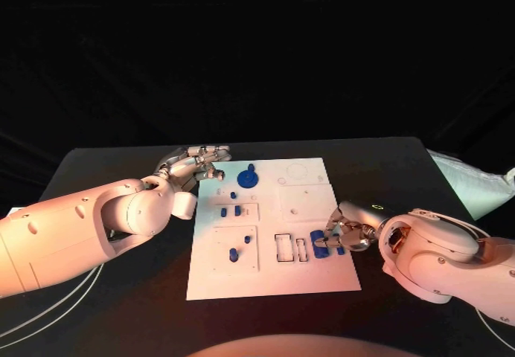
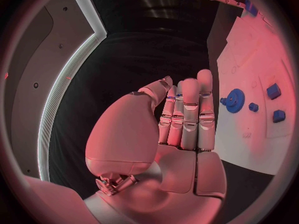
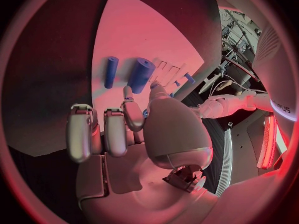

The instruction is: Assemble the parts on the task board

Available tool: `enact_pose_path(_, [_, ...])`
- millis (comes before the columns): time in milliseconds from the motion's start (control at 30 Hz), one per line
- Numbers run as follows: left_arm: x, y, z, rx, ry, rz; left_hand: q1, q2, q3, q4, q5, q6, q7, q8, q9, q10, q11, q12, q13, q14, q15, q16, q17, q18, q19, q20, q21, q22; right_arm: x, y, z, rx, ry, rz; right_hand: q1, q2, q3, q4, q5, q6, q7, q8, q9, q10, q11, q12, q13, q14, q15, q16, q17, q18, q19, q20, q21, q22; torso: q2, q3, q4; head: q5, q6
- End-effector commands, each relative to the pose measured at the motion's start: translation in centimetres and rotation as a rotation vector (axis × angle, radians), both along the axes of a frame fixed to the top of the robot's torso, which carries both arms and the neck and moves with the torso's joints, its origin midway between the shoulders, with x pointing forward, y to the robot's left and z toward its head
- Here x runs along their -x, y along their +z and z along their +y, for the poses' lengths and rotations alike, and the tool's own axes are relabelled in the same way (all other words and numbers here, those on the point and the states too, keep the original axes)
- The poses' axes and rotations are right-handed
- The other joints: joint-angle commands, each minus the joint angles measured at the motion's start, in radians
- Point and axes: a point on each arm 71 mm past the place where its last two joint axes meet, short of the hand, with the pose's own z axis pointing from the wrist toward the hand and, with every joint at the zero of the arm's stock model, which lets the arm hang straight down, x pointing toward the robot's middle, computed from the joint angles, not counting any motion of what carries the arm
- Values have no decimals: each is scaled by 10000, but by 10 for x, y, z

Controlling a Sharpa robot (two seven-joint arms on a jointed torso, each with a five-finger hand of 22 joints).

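Here my right hand sat at the right edge of the task board, fingers curled toward a thick blue cylinder; from the wrist camera a fingertip seemed to reach its near end, but I could not tell whether anything was actually pinched or merely touched. A thinner blue peg lay just beside that cylinder, apart from my fingers. Across the board my left hand hovered off the left edge near the top, fingers straight and together with nothing in them, and the blue gear lay flat on the board just beyond those fingertips. Small blue pieces sat in the recessed panels between the two hands. My worry, as a judgement: the cylinder looked free to roll, so a glancing push could send it into the peg or off the edge; and the left fingertips, so near the gear, could nudge it askew
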Motion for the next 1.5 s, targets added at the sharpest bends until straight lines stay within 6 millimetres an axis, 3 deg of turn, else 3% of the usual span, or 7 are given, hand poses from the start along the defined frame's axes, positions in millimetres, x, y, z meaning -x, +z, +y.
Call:
enact_pose_path(33, [1, 1, -1, 113, -158, -89, 64, 21, -78, 0, 2, -72, -15, 36, -14, -77, -26, 35, -7, -72, 15, -35, -10, 25, 66, -5, -28, -10, 0, -4, 1, 676, 218, 0, -112, -15, -69, 3, 12, 32, -35, 87, 29, -86, -30, -86, 377, 531, 34, 51, 2, -94, 77, -7, 65, 14, 3, 3, -11, 15, -8])
enact_pose_path(400, [1, 0, -2, 88, -203, -61, 64, 21, -78, 0, 2, -72, -15, 36, -14, -77, -26, 35, -7, -72, 15, -35, -10, 25, 66, -5, -28, -10, -2, -11, 9, 1188, 665, -86, -110, 27, -157, -15, -22, 74, -64, 202, 119, -168, -51, -222, 296, 524, 19, 49, 8, -97, 75, -16, 71, 32, 14, -1, 3, -12, -72])
enact_pose_path(700, [1, 0, 0, 70, -216, -33, 63, 30, -102, 0, -8, -70, -17, 50, -11, -78, -27, 64, -3, -78, 17, -30, -20, 24, 70, -1, -43, -20, -1, -20, 12, 1321, 770, 107, 44, 206, -170, -41, 70, 45, -80, 305, 224, -179, -69, -263, 335, 525, 3, 59, 35, -99, 72, -31, 77, 49, -1, -9, -10, -59, -87])
enact_pose_path(967, [2, 0, 0, 54, -228, -35, 63, 30, -102, 0, -8, -70, -17, 50, -11, -78, -27, 64, -3, -78, 17, -30, -20, 24, 70, -1, -43, -20, -2, -20, 13, 1129, 658, -41, 396, 413, -202, -93, 573, 18, -104, 480, 405, -142, -93, -277, 454, 532, -16, 80, 83, -106, 82, -49, 95, 89, -5, -6, 1, -82, -59])
enact_pose_path(1200, [2, 0, 0, 53, -238, -38, 63, 30, -102, 0, -8, -70, -17, 50, -11, -78, -27, 64, -3, -78, 17, -30, -20, 24, 70, -1, -43, -20, 2, -5, 13, -401, 158, -969, 735, 791, -93, -104, 1275, 207, -216, 679, 641, -22, -196, -238, 607, 549, -98, 121, 159, -124, 139, -116, 147, 191, 1, -4, 3, -71, -32])
enact_pose_path(1333, [2, -1, 0, 52, -237, -37, 63, 30, -102, 0, -8, -70, -17, 50, -11, -78, -27, 64, -3, -78, 17, -30, -20, 24, 70, -1, -43, -20, 3, 4, 14, -1023, -51, -1159, 784, 779, -101, -123, 1327, 206, -223, 682, 665, -32, -204, -282, 581, 546, -105, 112, 147, -124, 136, -124, 147, 189, 2, -1, 1, -69, -30])
enact_pose_path(1500, [2, -1, 0, 60, -256, -12, 59, 34, -119, 2, -10, -79, -15, 54, -12, -92, -25, 77, -3, -84, 20, -27, -27, 24, 72, 2, -54, -27, 4, 9, 18, -1361, -80, -952, 549, 938, -193, 2, 1554, 212, -224, 675, 745, -26, -205, -384, 547, 543, -110, 104, 141, -127, 142, -137, 154, 204, 11, -3, -2, -64, -5])
